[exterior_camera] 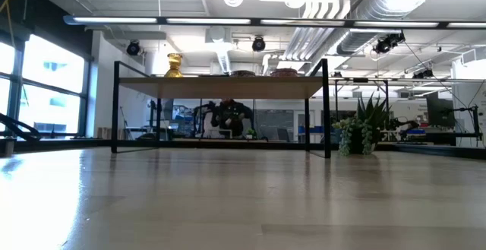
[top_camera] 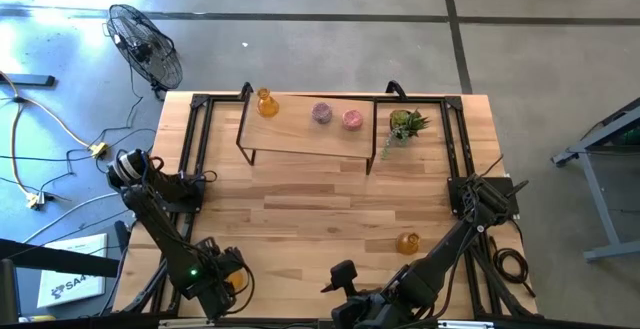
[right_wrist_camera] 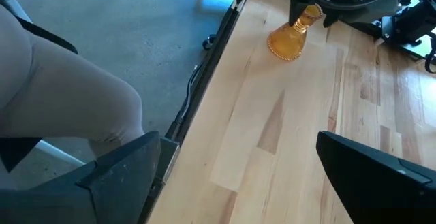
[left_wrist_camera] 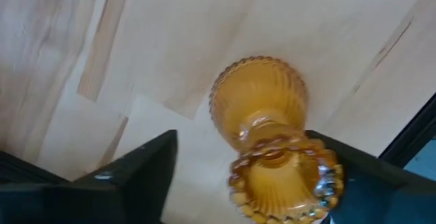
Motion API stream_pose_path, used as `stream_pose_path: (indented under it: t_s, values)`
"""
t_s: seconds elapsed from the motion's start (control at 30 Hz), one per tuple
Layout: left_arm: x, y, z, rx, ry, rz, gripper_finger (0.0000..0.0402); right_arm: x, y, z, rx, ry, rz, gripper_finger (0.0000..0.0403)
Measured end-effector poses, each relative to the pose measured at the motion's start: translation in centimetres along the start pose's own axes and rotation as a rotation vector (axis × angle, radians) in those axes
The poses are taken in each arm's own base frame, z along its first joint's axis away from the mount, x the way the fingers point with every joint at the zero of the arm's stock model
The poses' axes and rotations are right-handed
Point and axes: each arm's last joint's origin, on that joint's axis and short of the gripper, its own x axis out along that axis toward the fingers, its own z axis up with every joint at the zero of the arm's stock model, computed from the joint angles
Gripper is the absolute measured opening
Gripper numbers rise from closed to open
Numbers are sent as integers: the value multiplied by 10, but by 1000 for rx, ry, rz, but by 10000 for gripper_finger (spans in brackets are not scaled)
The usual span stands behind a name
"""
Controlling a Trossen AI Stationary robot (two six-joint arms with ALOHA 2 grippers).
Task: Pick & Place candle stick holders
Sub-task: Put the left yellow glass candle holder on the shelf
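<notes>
Both arms are dark, near black, built of blocky links with rounded joint housings. The left arm (top_camera: pixel 165 229) carries a small green light just behind its gripper and a pale, ring-like cap at the far base end (black and white, wound with cable). Black cables loop beside the base of the right arm (top_camera: pixel 450 254), well back from its tip. The left gripper (left_wrist_camera: pixel 238 176) has flat, matte dark fingers (left_wrist_camera: pixel 136 176) with angular edges; the right gripper (right_wrist_camera: pixel 238 176) has the same wedge-shaped dark fingers (right_wrist_camera: pixel 116 176).
</notes>
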Motion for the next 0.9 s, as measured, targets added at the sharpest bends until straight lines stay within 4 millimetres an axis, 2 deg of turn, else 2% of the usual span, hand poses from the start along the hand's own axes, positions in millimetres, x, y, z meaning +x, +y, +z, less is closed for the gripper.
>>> stream_pose_path:
  t_s: [0.2, 0.23, 0.57, 0.73, 0.9]
  values:
    - [0, 0, 0, -4, -13, 3, 164, 0, 0, 0, 0, 0, -4, 388]
    - [0, 0, 0, -8, -11, 4, 158, 0, 0, 0, -1, 0, -4, 388]
    - [0, 0, 1, 36, -13, 3, 159, 0, 0, 0, 1, -1, -7, 388]
    - [1, 1, 13, -8, -4, -5, 159, 0, 0, 0, 23, -1, -7, 388]
    - [1, 2, 30, 104, -45, -9, 159, 0, 0, 0, 53, -1, -7, 388]
